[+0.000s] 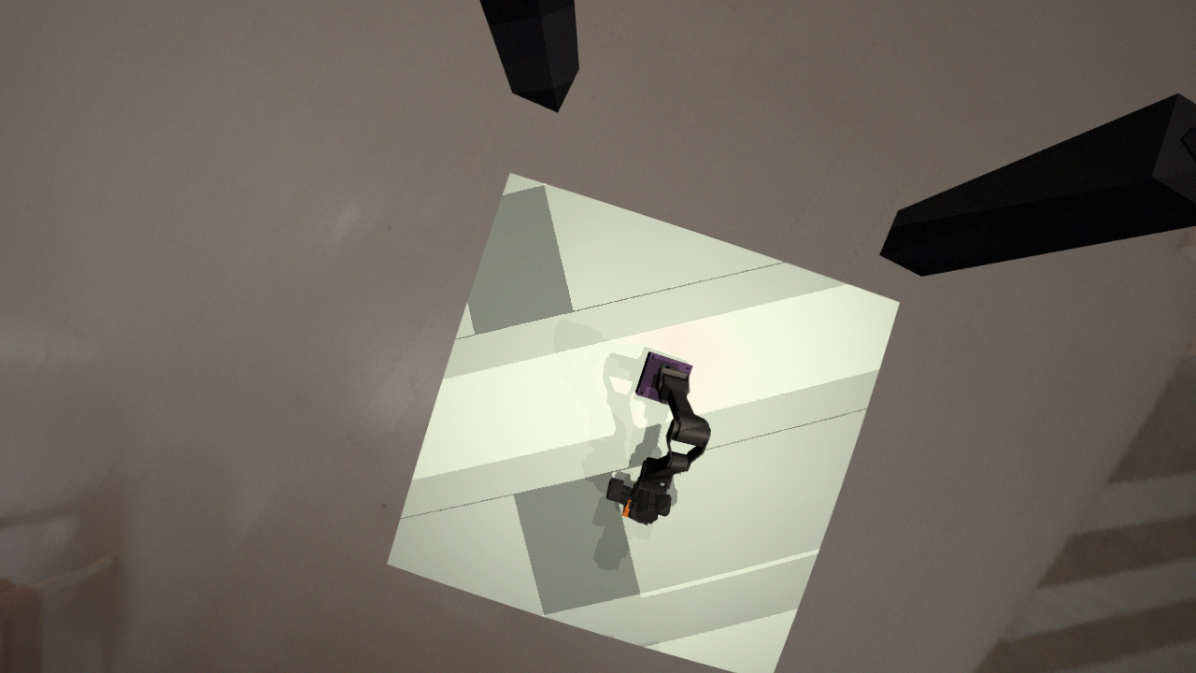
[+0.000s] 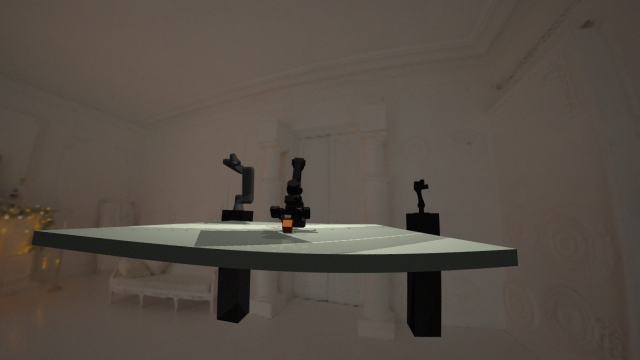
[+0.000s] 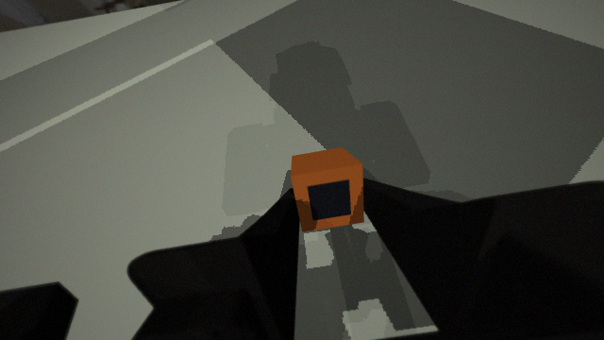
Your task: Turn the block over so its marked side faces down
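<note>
The orange block (image 1: 627, 508) (image 2: 287, 226) (image 3: 327, 162) is held between the fingertips of my gripper (image 1: 625, 503) (image 2: 287, 223) (image 3: 325, 188). The gripper is shut on it. In the wrist view the block's dark square mark faces back toward the wrist camera, and a plain orange side shows above it. In the exterior view the block's visible sides are plain orange. The block is low over the pale table (image 1: 752, 519) (image 2: 380, 263) (image 3: 142, 189); the gap beneath it is hard to judge. In the top view only a sliver of the block shows beside the dark gripper.
The arm stands on a purple base plate (image 1: 646, 380) near the table's middle. Two black pedestals (image 1: 1036, 196) (image 2: 423, 277) (image 2: 233, 291) stand beyond the table and carry other arms (image 2: 248, 183) (image 2: 419, 194). Broad shadows and light bands cross the table top.
</note>
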Robot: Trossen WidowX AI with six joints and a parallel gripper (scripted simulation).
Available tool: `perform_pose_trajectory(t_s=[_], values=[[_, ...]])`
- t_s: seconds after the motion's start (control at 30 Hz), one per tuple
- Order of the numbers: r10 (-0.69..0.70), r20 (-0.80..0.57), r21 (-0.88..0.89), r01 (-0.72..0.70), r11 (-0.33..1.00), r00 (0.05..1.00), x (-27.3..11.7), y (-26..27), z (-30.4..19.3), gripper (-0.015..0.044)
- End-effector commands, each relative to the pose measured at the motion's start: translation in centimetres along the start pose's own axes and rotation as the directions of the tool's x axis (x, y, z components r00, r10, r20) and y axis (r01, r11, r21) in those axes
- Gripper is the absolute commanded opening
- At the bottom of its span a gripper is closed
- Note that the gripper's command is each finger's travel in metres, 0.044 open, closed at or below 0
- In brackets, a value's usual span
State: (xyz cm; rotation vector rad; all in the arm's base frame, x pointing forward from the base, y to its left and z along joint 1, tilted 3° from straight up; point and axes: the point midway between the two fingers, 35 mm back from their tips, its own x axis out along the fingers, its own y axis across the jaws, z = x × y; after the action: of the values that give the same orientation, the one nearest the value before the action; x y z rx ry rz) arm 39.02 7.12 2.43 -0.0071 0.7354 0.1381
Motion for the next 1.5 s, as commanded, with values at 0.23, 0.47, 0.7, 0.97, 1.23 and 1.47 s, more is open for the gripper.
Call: perform_pose_trajectory(t_s=[0.23, 0.47, 0.7, 0.97, 1.23, 1.47], values=[[-0.006, 0.159, 0.005, 0.005, 1.000, 0.987, 0.0, -0.1, -1.3, 0.0000], [-0.006, 0.253, 0.009, 0.004, 1.000, 0.968, -0.8, -0.1, -1.7, 0.0000], [-0.006, 0.280, 0.009, 0.004, 1.000, 0.960, -1.1, -0.1, -1.5, 0.0000], [-0.006, 0.282, 0.009, 0.004, 1.000, 0.959, -1.1, -0.1, -1.5, 0.0000], [-0.006, 0.282, 0.009, 0.004, 1.000, 0.959, -1.1, -0.1, -1.5, 0.0079], [-0.006, 0.282, 0.009, 0.004, 1.000, 0.959, -1.1, -0.1, -1.5, 0.0263]])
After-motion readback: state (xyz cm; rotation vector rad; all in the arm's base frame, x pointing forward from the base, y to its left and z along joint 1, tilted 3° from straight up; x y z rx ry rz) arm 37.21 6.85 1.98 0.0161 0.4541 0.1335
